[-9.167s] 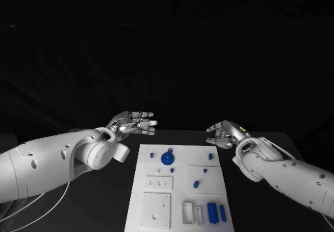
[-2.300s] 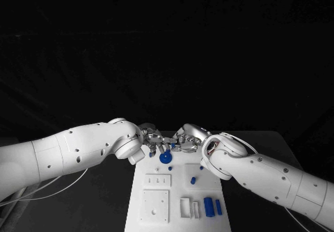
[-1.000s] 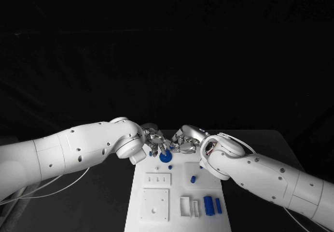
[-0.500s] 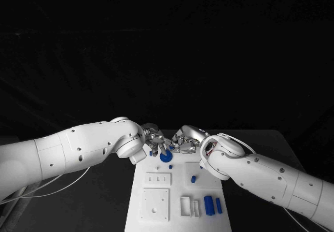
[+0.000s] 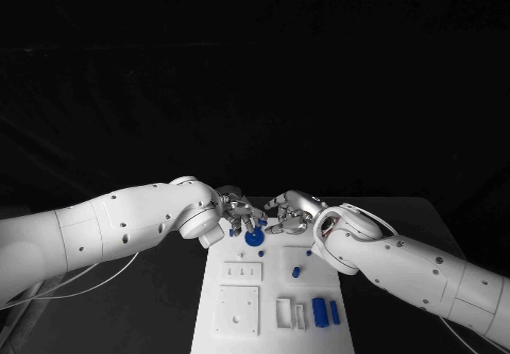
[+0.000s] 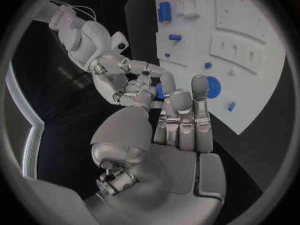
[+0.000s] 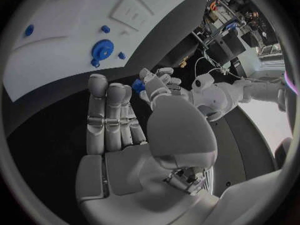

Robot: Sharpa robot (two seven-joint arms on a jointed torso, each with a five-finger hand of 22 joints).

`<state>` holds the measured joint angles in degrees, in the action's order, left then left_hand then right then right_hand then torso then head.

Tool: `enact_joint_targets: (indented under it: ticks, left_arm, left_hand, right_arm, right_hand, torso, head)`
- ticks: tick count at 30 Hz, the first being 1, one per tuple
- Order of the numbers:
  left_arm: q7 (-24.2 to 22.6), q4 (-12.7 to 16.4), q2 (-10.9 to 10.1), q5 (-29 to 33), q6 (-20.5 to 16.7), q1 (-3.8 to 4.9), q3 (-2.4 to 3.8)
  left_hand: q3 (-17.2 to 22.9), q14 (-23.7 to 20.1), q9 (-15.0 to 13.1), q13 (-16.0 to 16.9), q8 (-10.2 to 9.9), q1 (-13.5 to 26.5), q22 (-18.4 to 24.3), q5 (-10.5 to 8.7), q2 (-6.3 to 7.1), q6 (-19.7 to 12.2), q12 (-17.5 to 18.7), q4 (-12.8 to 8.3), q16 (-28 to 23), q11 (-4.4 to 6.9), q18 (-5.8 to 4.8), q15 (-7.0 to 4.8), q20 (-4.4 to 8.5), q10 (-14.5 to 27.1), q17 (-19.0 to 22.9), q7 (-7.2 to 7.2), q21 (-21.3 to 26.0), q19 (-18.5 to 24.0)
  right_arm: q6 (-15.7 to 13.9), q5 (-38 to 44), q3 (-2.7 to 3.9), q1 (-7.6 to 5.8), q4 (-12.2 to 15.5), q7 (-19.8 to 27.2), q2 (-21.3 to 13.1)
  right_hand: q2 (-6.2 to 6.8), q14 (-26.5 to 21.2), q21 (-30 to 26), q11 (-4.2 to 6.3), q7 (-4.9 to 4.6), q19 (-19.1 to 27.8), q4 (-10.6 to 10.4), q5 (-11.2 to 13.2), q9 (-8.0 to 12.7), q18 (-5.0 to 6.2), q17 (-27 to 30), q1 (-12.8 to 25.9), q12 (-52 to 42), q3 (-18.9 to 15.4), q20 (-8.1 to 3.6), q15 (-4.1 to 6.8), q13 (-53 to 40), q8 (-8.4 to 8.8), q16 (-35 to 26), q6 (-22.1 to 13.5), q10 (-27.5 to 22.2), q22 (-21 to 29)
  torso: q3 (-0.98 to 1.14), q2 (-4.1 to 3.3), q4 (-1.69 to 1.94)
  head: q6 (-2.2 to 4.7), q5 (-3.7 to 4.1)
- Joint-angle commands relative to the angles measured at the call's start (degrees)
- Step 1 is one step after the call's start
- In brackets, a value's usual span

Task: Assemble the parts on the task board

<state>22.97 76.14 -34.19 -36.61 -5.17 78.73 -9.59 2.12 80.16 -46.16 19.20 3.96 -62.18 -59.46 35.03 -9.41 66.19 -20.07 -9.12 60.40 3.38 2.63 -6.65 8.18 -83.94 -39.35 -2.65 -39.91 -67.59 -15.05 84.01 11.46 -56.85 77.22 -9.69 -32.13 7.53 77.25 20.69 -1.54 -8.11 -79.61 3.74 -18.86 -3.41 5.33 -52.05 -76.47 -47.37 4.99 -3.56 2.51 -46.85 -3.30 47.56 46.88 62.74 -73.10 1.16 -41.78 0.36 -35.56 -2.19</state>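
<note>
My left hand [image 5: 239,214] and right hand [image 5: 285,215] meet fingertip to fingertip just above the far end of the white task board [image 5: 239,328]. A small blue part [image 6: 159,91] sits between their fingertips, and only my left hand pinches it. The right wrist view shows that same part [image 7: 137,86] in the left hand's fingers [image 7: 159,80] on the far side. A round blue gear [image 5: 254,237] lies on the board right under the hands.
On the board are small blue pegs [image 5: 262,256] [image 5: 296,272] and, near its front right, two blue cylinders [image 5: 318,310] [image 5: 334,311]. White blocks with recesses [image 5: 241,272] [image 5: 238,310] sit on its left half. A white cable [image 5: 64,287] hangs under my left arm.
At the earliest frame the hands were apart and open beyond the board. They have since come together over its far end and the right hand is now opening.
</note>
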Motion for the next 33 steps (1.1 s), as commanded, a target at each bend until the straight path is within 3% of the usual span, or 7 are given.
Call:
enact_joint_targets:
  ticks: [1,6,11,15,18,21,33]
  left_arm:
    - [0.2,0.1,-0.1,-1.1,-0.5,0.05,-0.03]
    - [0.9,0.2,-0.3,-1.8,-0.6,0.05,-0.27]
    - [1.9,0.8,-0.9,-3.9,-0.3,0.05,-0.98]
    - [2.8,1.1,-1.4,-6.9,-0.8,0.01,-2.57]
    - [3.3,1.5,-1.6,-8.9,-1.4,-0.25,-3.34]
    - [4.0,2.0,-2.0,-11.1,-2.1,-0.86,-3.78]
    - [4.9,3.4,-2.5,-17.2,-3.4,-4.37,-4.13]
  left_hand:
    - [8.5,0.2,-1.5,-0.1,-0.2,0.3,-0.5,1.31,1.15,2.7,-0.5,-7.0,0.4,0.43,-0.4,-0.46,-0.01,-2.6,-0.3,2.38,0.4,-0.3]
    - [9.6,0.4,-3.1,-0.2,-0.1,1.0,-1.3,2.56,1.69,3.0,-1.3,-7.0,1.1,0.54,-0.45,-0.57,0.1,-2.7,-1.5,2.53,0.7,-0.6]
    - [10.0,0.5,-3.7,-0.3,-0.2,1.2,-1.8,2.76,1.89,3.0,-1.7,-7.0,1.4,0.54,-0.52,-0.6,0.14,-2.7,-1.9,2.56,1.0,-0.7]
    - [10.1,0.7,-3.6,-0.3,-0.2,1.2,-1.9,2.76,2.01,3.1,-1.9,-7.0,1.4,0.5,-0.54,-0.49,0.04,-2.7,-2.0,2.59,1.2,-0.8]
    - [10.0,0.8,-3.5,-0.3,-0.2,1.2,-1.9,2.68,1.97,3.2,-2.1,-7.0,1.3,0.46,-0.51,-0.41,-0.04,-2.8,-1.9,2.62,1.3,-0.9]
    - [10.0,1.4,-3.6,-0.6,-0.2,1.3,-2.2,2.63,1.92,3.4,-2.7,-7.0,1.2,0.5,-0.4,-0.47,-0.04,-2.8,-2.2,2.67,1.7,-1.4]
    - [10.1,1.8,-3.9,-0.8,-0.2,1.4,-3.7,3.02,2.16,3.6,-3.9,-7.0,2.2,0.63,-0.46,-0.61,0.09,-2.8,-3.6,2.8,3.1,-2.5]
  right_arm:
    - [-1.5,-2.1,0.01,0.36,0.1,2.1,-1.0]
    - [-1.1,-3.3,0.12,0.93,0.4,3.3,-3.4]
    - [-2.1,-4.9,0.68,1.44,-0.1,4.3,-6.2]
    - [-4.6,-11.2,1.83,1.62,-1.8,7.9,-8.2]
    - [-5.9,-17.7,2.84,1.65,-2.5,10.8,-8.9]
    - [-6.5,-21.9,4.04,1.55,-3.6,13.5,-9.3]
    - [-8.5,-24.2,6.64,0.4,-7.7,16.8,-8.1]
  right_hand:
    - [0.44,-2.6,-5.8,-0.33,-0.14,2.2,-1.6,-0.5,0.1,0.73,1.9,-1.4,1.2,-0.1,0.39,-0.42,2.8,0.05,-2.1,-1.9,-1.4,2.1]
    - [1.61,-3.7,-9.9,-0.62,-0.37,1.3,-3.2,-1.1,0.2,0.48,5.1,-3.1,0.5,0.1,0.62,-0.72,7.3,0.15,-2.5,-3.3,-2.3,4.6]
    - [1.36,-4.7,-11.8,-0.59,-0.24,1.4,-2.0,-0.2,0.1,0.35,6.8,-3.4,0.6,2.4,0.74,-0.8,9.9,0.06,-2.6,-1.2,-2.8,5.0]
    - [-0.51,-5.8,-13.8,0.07,0.65,2.4,0.0,0.2,-0.7,0.01,9.9,-2.3,4.0,6.3,0.55,-0.49,14.7,-0.67,-4.8,10.0,-1.9,5.7]
    - [-0.52,-4.6,-14.5,0.47,0.91,1.9,2.0,-1.1,-0.4,-0.18,13.1,-0.2,7.4,10.4,0.1,-0.13,18.9,-0.28,-6.5,11.9,0.5,6.0]
    - [-0.64,-4.1,-17.0,0.33,0.7,2.4,4.5,-1.8,-0.4,-0.23,17.6,1.7,11.4,12.4,0.37,-0.5,23.7,-0.27,-11.0,11.6,1.7,8.4]
    - [-1.9,-2.3,-16.0,0.45,0.84,1.5,6.8,-2.9,-0.4,-0.17,19.4,2.4,11.6,11.1,0.2,-0.19,27.4,-0.31,-12.2,12.0,3.1,11.5]
  torso:
    - [0.03,0.04,-0.09]
    - [0.21,0.11,-0.04]
    - [0.06,0.06,-0.1]
    - [0.15,0.3,-0.2]
    - [0.27,0.39,-0.28]
    - [0.36,0.43,-0.4]
    - [0.18,0.28,-0.05]
  head:
    - [0.08,-0.17]
    - [-0.09,-0.47]
    - [-0.24,-1.01]
    - [-0.7,-0.92]
    - [-1.01,-0.98]
    - [-1.57,-0.93]
    - [-2.87,-0.26]
